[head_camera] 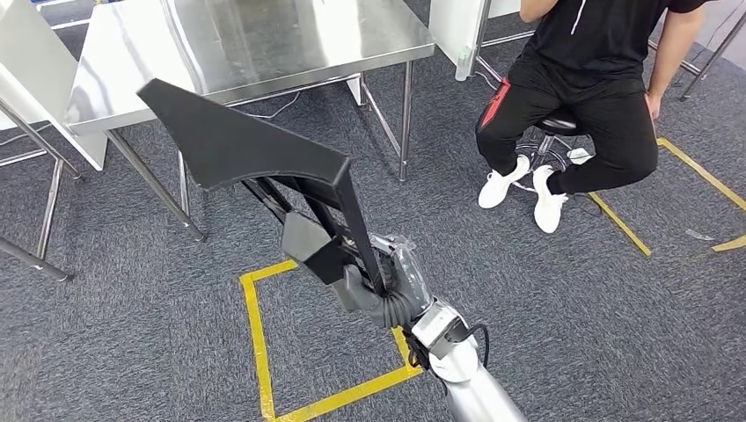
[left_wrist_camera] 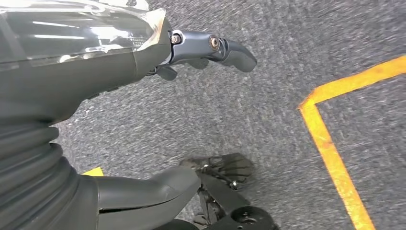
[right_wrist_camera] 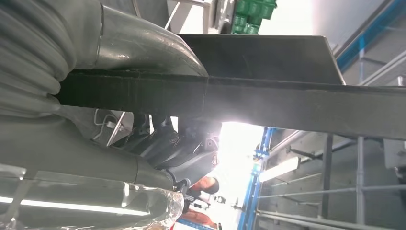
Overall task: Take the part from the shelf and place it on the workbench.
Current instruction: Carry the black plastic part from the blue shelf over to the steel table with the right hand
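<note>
One hand [head_camera: 374, 286] grips black part [head_camera: 237, 141], workbench [head_camera: 114, 61] beyond.

No readable text, label, brand, number or sign appears on anything in these three camera views.

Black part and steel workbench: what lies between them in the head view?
Only bare grey carpet; the black part, held by the right hand, overlaps the workbench edge.

Grey carpet [head_camera: 572, 308] with yellow tape lines [head_camera: 257, 343] — steel tables [head_camera: 246, 40] (shiny) beyond.
</note>
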You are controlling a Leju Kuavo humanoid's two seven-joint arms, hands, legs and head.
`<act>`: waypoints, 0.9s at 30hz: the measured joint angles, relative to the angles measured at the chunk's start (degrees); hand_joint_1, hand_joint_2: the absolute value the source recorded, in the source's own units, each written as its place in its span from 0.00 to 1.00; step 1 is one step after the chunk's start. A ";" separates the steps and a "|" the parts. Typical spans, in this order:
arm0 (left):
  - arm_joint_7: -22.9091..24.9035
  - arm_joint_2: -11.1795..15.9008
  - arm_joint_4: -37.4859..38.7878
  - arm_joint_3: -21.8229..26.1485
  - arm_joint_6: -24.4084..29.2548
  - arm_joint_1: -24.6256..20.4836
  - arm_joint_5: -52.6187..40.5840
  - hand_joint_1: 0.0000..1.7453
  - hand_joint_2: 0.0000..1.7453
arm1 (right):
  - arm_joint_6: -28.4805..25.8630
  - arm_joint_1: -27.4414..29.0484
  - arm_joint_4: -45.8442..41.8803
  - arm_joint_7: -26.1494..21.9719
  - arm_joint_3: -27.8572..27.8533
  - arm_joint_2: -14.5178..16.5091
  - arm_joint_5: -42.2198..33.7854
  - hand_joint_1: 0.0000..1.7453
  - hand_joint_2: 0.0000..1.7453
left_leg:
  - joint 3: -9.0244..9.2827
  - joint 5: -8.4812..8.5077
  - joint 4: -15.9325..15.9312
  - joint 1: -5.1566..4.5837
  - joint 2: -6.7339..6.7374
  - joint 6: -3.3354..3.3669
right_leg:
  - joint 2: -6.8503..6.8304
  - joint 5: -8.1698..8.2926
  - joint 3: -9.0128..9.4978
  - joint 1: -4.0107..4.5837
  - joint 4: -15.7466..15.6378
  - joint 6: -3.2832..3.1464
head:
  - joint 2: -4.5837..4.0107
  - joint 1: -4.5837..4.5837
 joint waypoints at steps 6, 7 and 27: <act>0.08 0.02 0.02 -0.32 0.04 0.22 -0.02 0.00 1.00 | -0.05 0.16 -0.03 0.01 -0.10 0.13 0.23 1.00 1.00 | -6.33 3.48 1.55 -0.63 0.83 1.56 | -0.20 -2.61 2.70 1.02 -0.13 -0.58 | 0.00 -0.02; 0.16 0.09 0.03 -0.36 0.05 0.21 0.01 0.00 1.00 | -0.07 0.16 -0.03 0.02 -0.12 0.15 0.25 1.00 1.00 | -5.44 5.37 -1.32 -1.01 0.95 2.32 | -0.24 -3.11 3.39 1.21 -0.32 -0.47 | 0.00 0.03; 0.36 -0.23 0.12 -1.28 0.68 0.03 0.90 0.00 1.00 | -0.14 -0.04 -0.09 0.37 -0.12 0.31 0.59 1.00 1.00 | 7.84 -1.03 -8.19 -2.02 -1.17 2.36 | -0.07 2.61 -2.60 0.90 -1.06 0.51 | 0.00 0.10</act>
